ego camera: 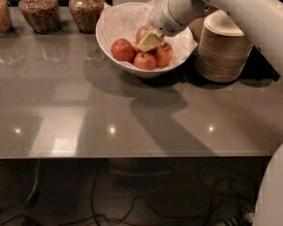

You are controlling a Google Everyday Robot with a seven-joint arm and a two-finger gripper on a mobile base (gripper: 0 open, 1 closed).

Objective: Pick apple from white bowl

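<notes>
The gripper (150, 40) sat low in the white bowl (114, 18) at the far side of the table (132, 117), covering part of the apples (123, 49) there. Whether it was clamped on one or apart could not be told

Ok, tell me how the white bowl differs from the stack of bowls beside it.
The white bowl is glossy white; the stack is beige. The white bowl is one wide bowl; the stack is many smaller ones nested. The white bowl holds apples on paper, with the tool down among them; the stack shows neither. Both stand on the table.
</notes>
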